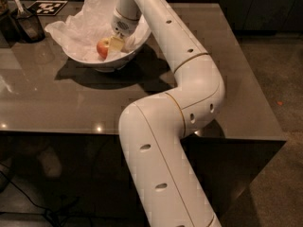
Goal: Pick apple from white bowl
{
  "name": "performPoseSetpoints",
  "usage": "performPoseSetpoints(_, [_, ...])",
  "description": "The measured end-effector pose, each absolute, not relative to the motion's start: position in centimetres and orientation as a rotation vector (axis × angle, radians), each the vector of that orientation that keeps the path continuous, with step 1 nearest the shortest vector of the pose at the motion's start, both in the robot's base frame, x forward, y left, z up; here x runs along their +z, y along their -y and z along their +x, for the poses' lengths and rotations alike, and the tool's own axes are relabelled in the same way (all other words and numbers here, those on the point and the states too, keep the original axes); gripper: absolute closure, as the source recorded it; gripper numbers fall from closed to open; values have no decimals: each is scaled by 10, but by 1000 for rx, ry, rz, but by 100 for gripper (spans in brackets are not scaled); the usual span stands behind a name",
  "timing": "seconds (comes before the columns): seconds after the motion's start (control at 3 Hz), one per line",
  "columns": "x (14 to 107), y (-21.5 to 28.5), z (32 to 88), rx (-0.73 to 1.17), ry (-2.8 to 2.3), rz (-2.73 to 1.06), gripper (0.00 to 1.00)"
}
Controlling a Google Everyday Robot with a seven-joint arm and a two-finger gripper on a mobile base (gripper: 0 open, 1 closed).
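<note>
Tool (115, 43): positioned inside the white bowl (113, 64), low, on the bowl's right half, at the end of the white arm (189, 79). It is closed; whether it is holding anything cannot be told; a pale yellowish part of it sits against the apple's right side.

Clearances: the bowl's right rim is close to the right of the tool. Crumpled tissue paper (78, 30) rises along the far and left rim. The bowl stands on the far-left part of the table (57, 98), well apart from the front and right edges. Open table surface lies in front of the bowl and to its left. The arm crosses the table from the front edge, elbow bent over the right half.

Apple (102, 48): in the bowl, on the tissue, just left of the tool and touching it.

Materials: apple small, round, red with a yellowish patch. Bowl wide, glossy white, flaring. Table dark, smooth, reflective. A dark cup (29, 25) holding a utensil (16, 4) stands left of the bowl, apart from it; a black-and-white marker tag (46, 7) lies behind.
</note>
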State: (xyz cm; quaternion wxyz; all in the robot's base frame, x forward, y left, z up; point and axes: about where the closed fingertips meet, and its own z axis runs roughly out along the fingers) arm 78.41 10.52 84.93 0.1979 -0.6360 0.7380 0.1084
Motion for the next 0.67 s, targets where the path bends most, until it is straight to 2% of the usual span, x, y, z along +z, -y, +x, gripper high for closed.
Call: performPoseSetpoints(0.67, [879,-116,791,236,-2016,-1741,100])
